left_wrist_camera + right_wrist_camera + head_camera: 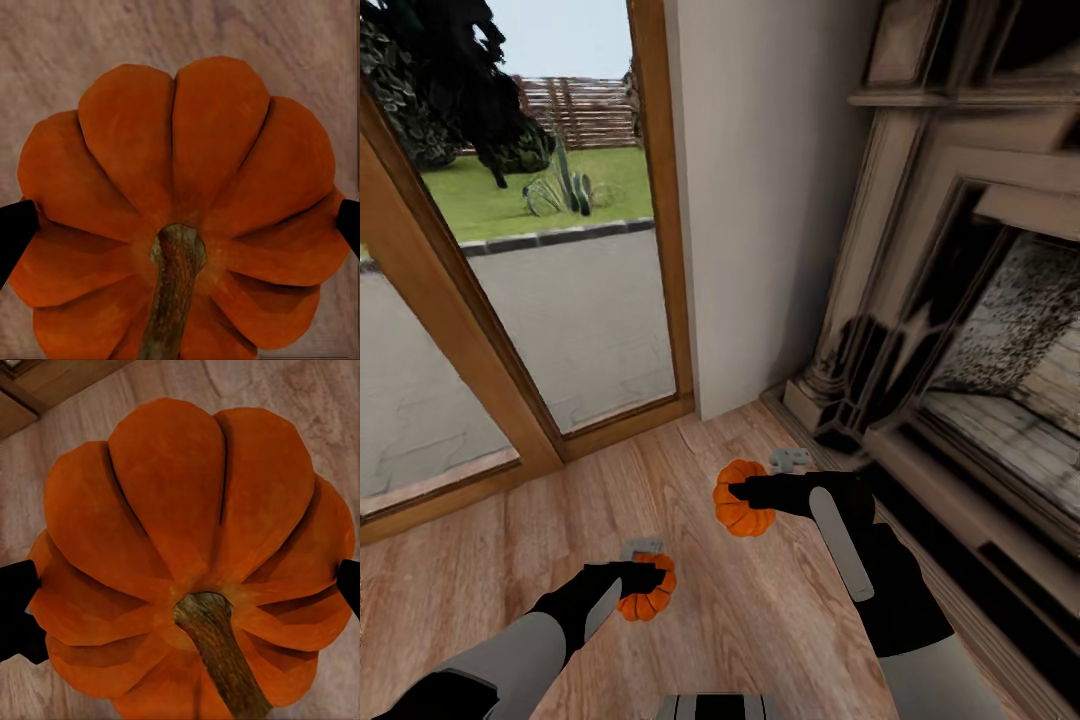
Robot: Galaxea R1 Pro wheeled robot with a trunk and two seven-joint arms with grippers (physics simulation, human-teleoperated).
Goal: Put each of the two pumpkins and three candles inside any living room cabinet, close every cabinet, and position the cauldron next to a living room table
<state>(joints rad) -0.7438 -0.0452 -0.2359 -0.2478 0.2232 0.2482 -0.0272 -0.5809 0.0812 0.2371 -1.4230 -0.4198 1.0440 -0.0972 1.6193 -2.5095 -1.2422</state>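
I carry one bright-orange ribbed pumpkin in each hand above the wooden floor. My left gripper (645, 578) is shut on the smaller-looking pumpkin (647, 598) low in the head view. In the left wrist view that pumpkin (180, 202) sits between the two black fingertips (15, 229), stem toward the camera. My right gripper (745, 492) is shut on the other pumpkin (740, 510), held higher and further right. The right wrist view shows this pumpkin (187, 555) clamped between the fingertips (19, 611). The candles, cabinet and cauldron are out of view.
A pale stone fireplace (960, 330) with a dark opening fills the right side. A white wall (760, 200) stands ahead. Left of it, wood-framed glass doors (550, 290) look onto a paved yard and lawn. Wooden floor (510, 560) lies open to the left.
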